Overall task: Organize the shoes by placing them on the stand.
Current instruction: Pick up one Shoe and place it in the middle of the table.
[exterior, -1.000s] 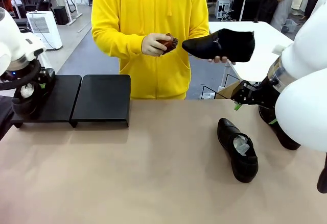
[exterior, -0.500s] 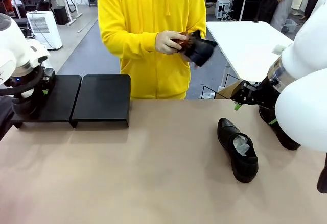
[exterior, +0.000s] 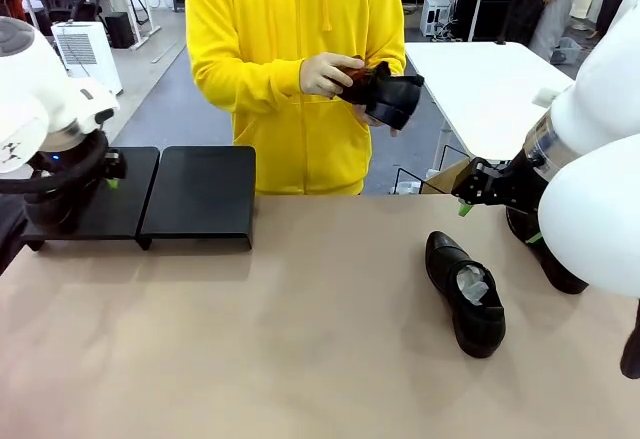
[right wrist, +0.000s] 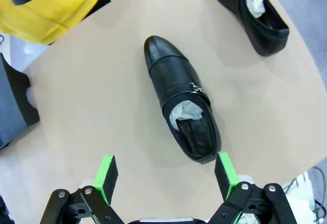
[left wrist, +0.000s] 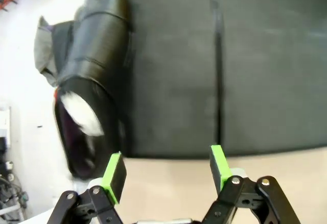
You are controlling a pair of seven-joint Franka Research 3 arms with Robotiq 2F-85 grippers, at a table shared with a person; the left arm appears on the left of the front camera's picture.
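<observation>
One shoe lies placed on the stand beside the spread, empty left end effector, while the right end effector, fingers apart, hovers over a second shoe on the desk, likely for grasping.

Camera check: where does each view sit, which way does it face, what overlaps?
Front: fixed between the arms, facing across the table at the person; left arm and right arm at the edges.
Left wrist: on the left arm, looking down past open left jaws at the stand and a shoe at its end.
Right wrist: on the right arm, looking down past open right jaws at two table shoes.
Shared: front and left wrist both show the stand.
</observation>
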